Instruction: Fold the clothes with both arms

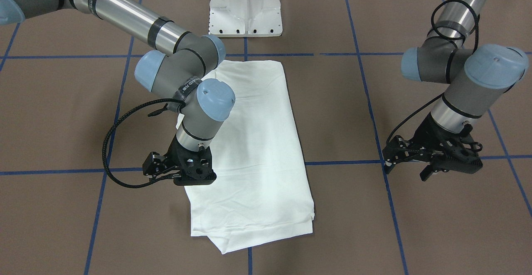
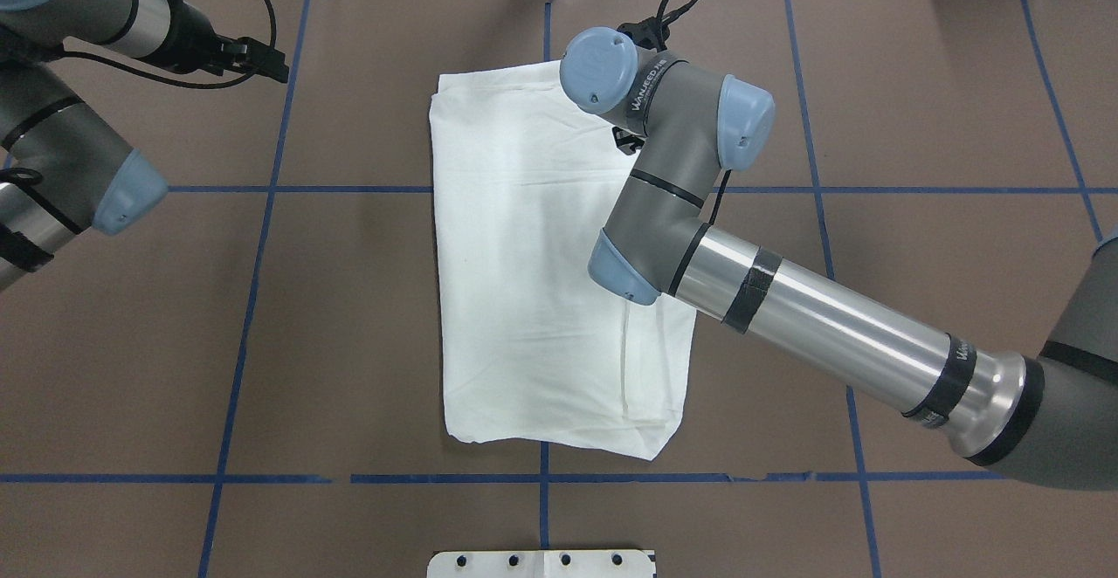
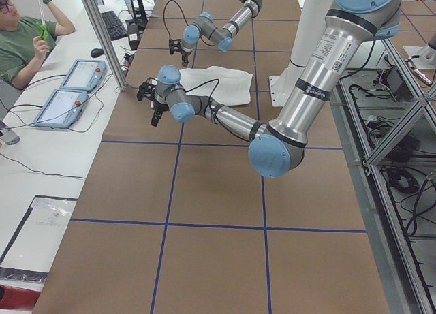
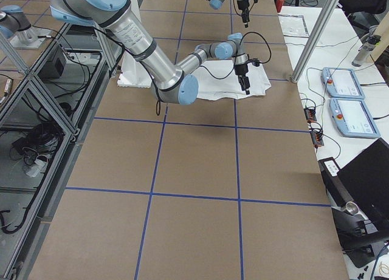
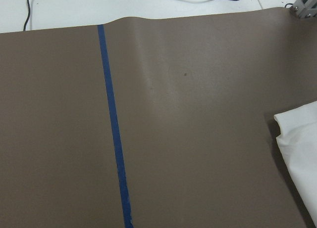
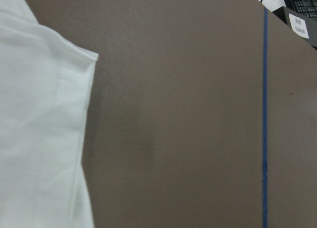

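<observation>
White T-shirt (image 1: pixel 257 142) lies folded in a long rectangle mid table (image 1: pixel 62 121). Right arm (image 1: pixel 124 13) reaches in, wrist bent down. The right pincer (image 1: pixel 163 174) is spread and empty, low at the shirt's edge. Left pincer (image 1: pixel 405 170) is spread and empty, well apart from the shirt. Wrist-band lettering (image 2: pixel 651 89) is too blurred to read.
</observation>
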Robot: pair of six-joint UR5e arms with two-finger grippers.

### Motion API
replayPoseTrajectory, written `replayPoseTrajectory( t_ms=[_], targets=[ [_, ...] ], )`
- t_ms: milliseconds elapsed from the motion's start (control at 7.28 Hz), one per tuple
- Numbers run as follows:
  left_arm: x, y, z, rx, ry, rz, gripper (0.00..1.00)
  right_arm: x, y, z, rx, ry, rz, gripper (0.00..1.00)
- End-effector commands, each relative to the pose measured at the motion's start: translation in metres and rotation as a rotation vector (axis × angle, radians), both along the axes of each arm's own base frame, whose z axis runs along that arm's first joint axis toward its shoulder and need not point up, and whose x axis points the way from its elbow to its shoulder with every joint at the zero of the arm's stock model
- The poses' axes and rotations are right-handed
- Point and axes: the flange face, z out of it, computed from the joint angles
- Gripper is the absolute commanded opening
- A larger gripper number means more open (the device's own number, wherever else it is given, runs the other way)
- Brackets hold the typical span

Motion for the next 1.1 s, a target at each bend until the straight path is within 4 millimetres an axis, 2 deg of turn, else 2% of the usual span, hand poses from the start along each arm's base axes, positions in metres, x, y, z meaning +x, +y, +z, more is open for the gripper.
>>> replayPoseTrajectory(
  t_ms=[0,275,412,824,962],
  targets=[
    [0.0,0.0,0.0,0.001,0.0,0.0,1.0,-0.035,0.059,-0.041,-0.034,-0.16,0.071,1.0],
    [0.0,0.0,0.0,0.002,0.0,0.001,1.0,-0.045,0.11,-0.049,-0.07,-0.14,0.072,1.0],
    [0.0,0.0,0.0,0.002,0.0,0.001,1.0,-0.045,0.129,-0.043,-0.077,-0.084,0.059,1.0],
    [0.0,0.0,-0.001,0.003,0.001,0.001,1.0,-0.046,0.14,-0.015,-0.069,-0.032,0.055,1.0],
    [0.0,0.0,-0.001,0.003,0.001,0.001,1.0,-0.046,0.14,-0.015,-0.066,-0.031,0.056,1.0]
  ],
)
